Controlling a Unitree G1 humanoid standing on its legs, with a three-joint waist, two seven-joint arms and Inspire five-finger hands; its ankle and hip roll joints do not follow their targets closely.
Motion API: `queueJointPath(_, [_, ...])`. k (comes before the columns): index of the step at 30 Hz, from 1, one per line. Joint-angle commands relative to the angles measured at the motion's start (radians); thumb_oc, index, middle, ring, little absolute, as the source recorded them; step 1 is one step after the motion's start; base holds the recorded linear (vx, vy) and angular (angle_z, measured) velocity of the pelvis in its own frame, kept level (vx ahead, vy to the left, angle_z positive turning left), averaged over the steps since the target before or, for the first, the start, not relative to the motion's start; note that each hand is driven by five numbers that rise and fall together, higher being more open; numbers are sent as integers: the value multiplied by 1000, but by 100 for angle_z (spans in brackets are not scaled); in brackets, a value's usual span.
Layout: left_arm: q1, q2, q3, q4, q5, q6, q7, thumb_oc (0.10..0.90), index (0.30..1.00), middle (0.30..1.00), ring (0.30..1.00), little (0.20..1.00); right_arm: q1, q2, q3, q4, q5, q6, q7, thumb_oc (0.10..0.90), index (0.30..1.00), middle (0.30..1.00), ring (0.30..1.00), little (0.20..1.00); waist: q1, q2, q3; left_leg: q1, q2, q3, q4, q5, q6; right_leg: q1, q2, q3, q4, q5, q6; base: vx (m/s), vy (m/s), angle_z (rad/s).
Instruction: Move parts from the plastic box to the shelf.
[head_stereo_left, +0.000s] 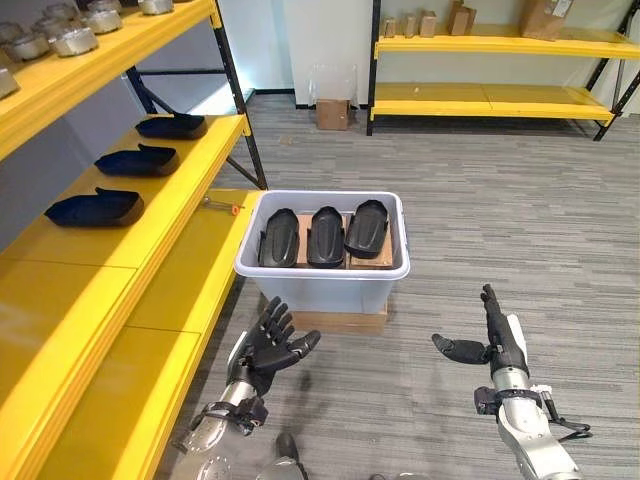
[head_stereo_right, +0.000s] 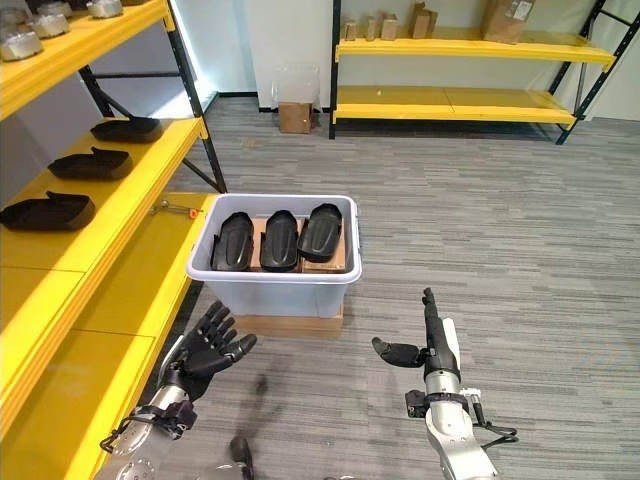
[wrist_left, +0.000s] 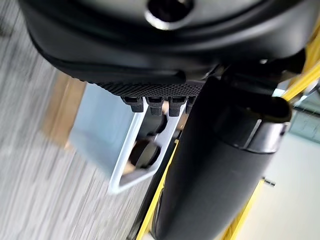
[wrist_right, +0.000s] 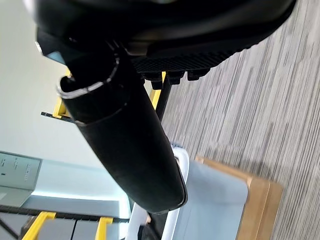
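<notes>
Both hands (head_stereo_left: 272, 345) (head_stereo_left: 497, 340) spread before 3 glossy black parts (head_stereo_left: 325, 234) in plastic box (head_stereo_left: 322, 275).

Three black parts (head_stereo_left: 324, 236) lie side by side in the pale plastic box (head_stereo_left: 322, 280) on the floor. Three more, seemingly alike, rest on the yellow shelf (head_stereo_left: 190, 185)

Head stereo down; wrist cams close.

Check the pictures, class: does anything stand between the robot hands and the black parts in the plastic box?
Nothing visible does. The left robot hand and right robot hand hang open short of the plastic box; its top is uncovered, and three black parts lie side by side inside.
</notes>
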Motion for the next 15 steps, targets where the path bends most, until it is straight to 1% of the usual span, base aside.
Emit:
queueJointPath(1, [-49, 23, 108, -101, 14, -164, -26, 900, 1000, 1000, 1000, 1000, -30, -47, -38, -160, 0, -129, 19, 900, 1000, 1000, 1000, 1000, 12, -13, 6, 56, 37, 15, -34, 109, -21, 42, -12, 11, 10, -21, 83, 174, 138, -19])
queueJointPath(2, [-49, 23, 109, -103, 17, -164, -24, 900, 1000, 1000, 1000, 1000, -30, -48, -37, -160, 3, -129, 20, 900, 1000, 1000, 1000, 1000, 11, -12, 6, 62, 36, 19, -33, 105, -21, 41, -13, 8, 18, -26, 84, 267, 191, -26])
queueJointPath(3, [-50, 23, 111, -112, 33, -153, -9, 900, 1000, 1000, 1000, 1000, -27, -45, -36, -170, 5, -121, 11, 900, 1000, 1000, 1000, 1000, 12, -7, 3, 77, 37, 20, -26, 100, -22, 37, -14, 0, 51, -45, 84, 239, 147, -27])
queueJointPath(5, [-50, 26, 113, -118, 49, -139, -2, 900, 1000, 1000, 1000, 1000, -18, -43, -39, -182, 2, -116, 1, 900, 1000, 1000, 1000, 1000, 9, -3, 3, 86, 38, 22, -20, 95, -21, 31, -16, -4, 81, -61, 82, 333, 230, -25])
queueJointPath(6, [-45, 31, 114, -110, 58, -133, -5, 900, 1000, 1000, 1000, 1000, -9, -39, -46, -184, 2, -111, -4, 900, 1000, 1000, 1000, 1000, 8, 1, 4, 93, 28, 18, 4, 81, -16, 22, -21, -6, 123, -83, 79, 318, 234, -13])
queueJointPath(7, [-44, 31, 114, -109, 58, -133, -6, 900, 1000, 1000, 1000, 1000, -8, -39, -47, -183, 3, -110, -4, 900, 1000, 1000, 1000, 1000, 8, 1, 4, 93, 26, 17, 7, 79, -15, 21, -22, -7, 126, -85, 78, 370, 278, 0])
queueJointPath(9, [-33, 36, 122, -103, 74, -130, -20, 900, 1000, 1000, 1000, 1000, 7, -36, -61, -187, 3, -113, 7, 900, 1000, 1000, 1000, 1000, 10, -3, 1, 93, -11, 1, 57, 31, 8, 17, -36, -9, 161, -100, 80, 337, 266, 13])
queueJointPath(10, [-32, 37, 122, -104, 78, -130, -20, 900, 1000, 1000, 1000, 1000, 9, -35, -62, -188, 1, -113, 8, 900, 1000, 1000, 1000, 1000, 11, -4, 0, 91, -17, -2, 63, 26, 11, 16, -39, -7, 163, -102, 81, 343, 298, 20])
queueJointPath(11, [-26, 43, 126, -108, 93, -128, -22, 900, 1000, 1000, 1000, 1000, 14, -29, -66, -196, -7, -103, 12, 900, 1000, 1000, 1000, 1000, 14, -7, -3, 85, -43, -14, 88, -1, 26, 16, -50, -2, 177, -108, 86, 246, 221, 20])
queueJointPath(12, [-21, 44, 128, -109, 96, -128, -25, 900, 1000, 1000, 1000, 1000, 17, -27, -67, -196, -8, -101, 11, 900, 1000, 1000, 1000, 1000, 17, -8, -4, 84, -52, -17, 94, -10, 31, 18, -54, -1, 180, -111, 87, 328, 295, 14])
queueJointPath(13, [-14, 48, 134, -113, 98, -126, -26, 900, 1000, 1000, 1000, 1000, 20, -24, -69, -193, -5, -96, 12, 900, 1000, 1000, 1000, 1000, 22, -11, -8, 82, -72, -24, 106, -27, 42, 24, -61, -2, 183, -115, 91, 317, 293, 19])
queueJointPath(14, [-6, 55, 142, -114, 103, -124, -27, 900, 1000, 1000, 1000, 1000, 17, -17, -69, -186, 6, -101, 6, 900, 1000, 1000, 1000, 1000, 34, -17, -17, 78, -104, -33, 120, -51, 61, 34, -76, -4, 189, -114, 102, 270, 253, 9])
queueJointPath(15, [-6, 55, 142, -114, 103, -124, -27, 900, 1000, 1000, 1000, 1000, 17, -17, -69, -186, 6, -101, 6, 900, 1000, 1000, 1000, 1000, 34, -18, -18, 78, -104, -33, 121, -52, 62, 34, -76, -4, 189, -115, 103, 255, 256, 11])
